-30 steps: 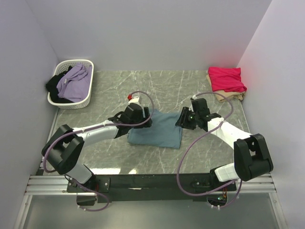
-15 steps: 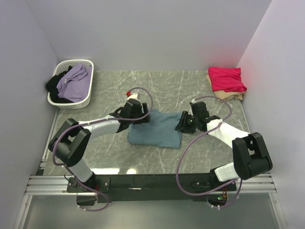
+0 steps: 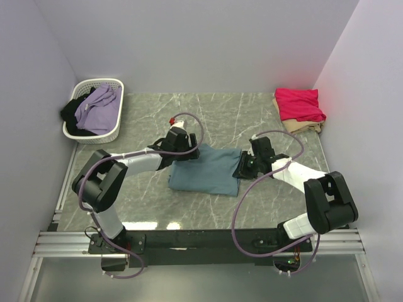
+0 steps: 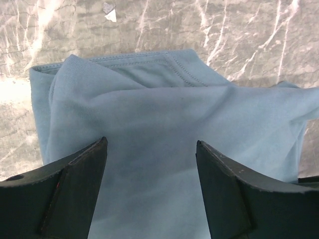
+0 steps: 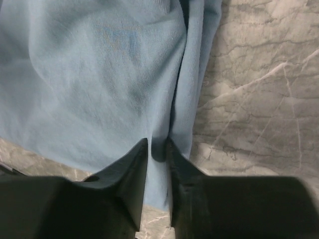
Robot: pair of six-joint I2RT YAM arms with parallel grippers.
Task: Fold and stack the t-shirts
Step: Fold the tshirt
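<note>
the dusty teal-blue t-shirt (image 3: 206,171) lies folded in the middle of the marbled surface (image 3: 220,116); the left jaws stand wide open just over its far left corner, gripping nothing, with bare cloth showing between them. the right jaws are drawn nearly together at the shirt's right edge, pinching a raised fold of the teal cloth. the crimson-pink t-shirt (image 3: 300,104) sits folded on the beige t-shirt (image 3: 303,128) at the far right corner, well apart.

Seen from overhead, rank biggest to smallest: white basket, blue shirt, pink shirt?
Tied, too close to rank: white slatted plastic basket, folded teal-blue cloth t-shirt.
Smallest: folded crimson-pink cloth t-shirt.
</note>
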